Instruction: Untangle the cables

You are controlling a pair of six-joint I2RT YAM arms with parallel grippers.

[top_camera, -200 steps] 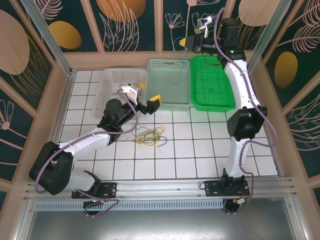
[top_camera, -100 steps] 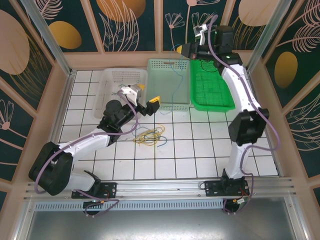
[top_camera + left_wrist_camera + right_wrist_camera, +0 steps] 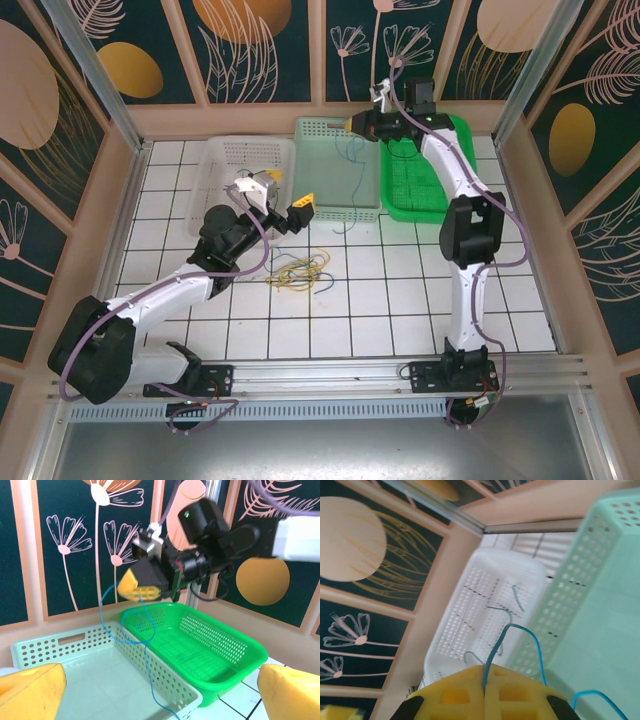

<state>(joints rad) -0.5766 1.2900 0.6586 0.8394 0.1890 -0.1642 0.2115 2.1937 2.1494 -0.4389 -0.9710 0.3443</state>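
The right claw is pinched shut on a blue cable. The left claw is wide apart, holding nothing.

- Table: surface of white square tiles with a wooden border.
- White basket, pale green basket, bright green basket: side by side along the far edge.
- Cables: yellow, blue and green tangle lying on the tiles, on the near side of the baskets.

1. Crossings in the heap of thin yellow and blue cables on your white tiled worktop: too small to trace.
2. Lower end of the thin blue cable: cut off by your left wrist view's bottom edge.
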